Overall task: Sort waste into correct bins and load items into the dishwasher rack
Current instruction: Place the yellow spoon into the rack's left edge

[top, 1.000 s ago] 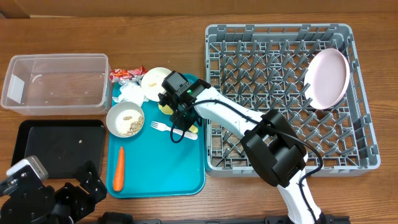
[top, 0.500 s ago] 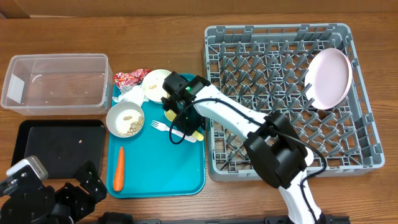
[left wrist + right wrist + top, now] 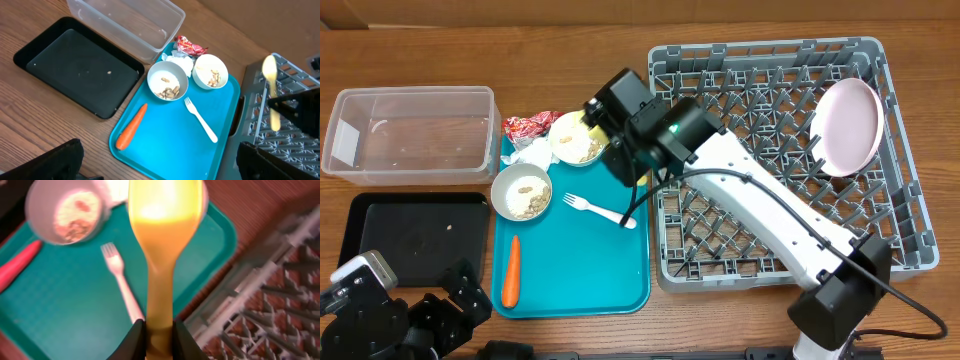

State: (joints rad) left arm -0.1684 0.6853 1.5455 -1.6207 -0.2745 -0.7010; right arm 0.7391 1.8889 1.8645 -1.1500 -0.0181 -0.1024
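Over teal tray (image 3: pixel 580 270), right gripper (image 3: pixel 159 334) (arm extended leftward) clamps the spoon (image 3: pixel 162 240).

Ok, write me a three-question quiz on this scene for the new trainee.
1. True or false: the pink plate stands in the dishwasher rack.
2. What does the right arm hold in its jaws? A knife; B spoon; C cup.
3. Fill in: the carrot lies on the ___ tray.
Key: 1 true; 2 B; 3 teal.
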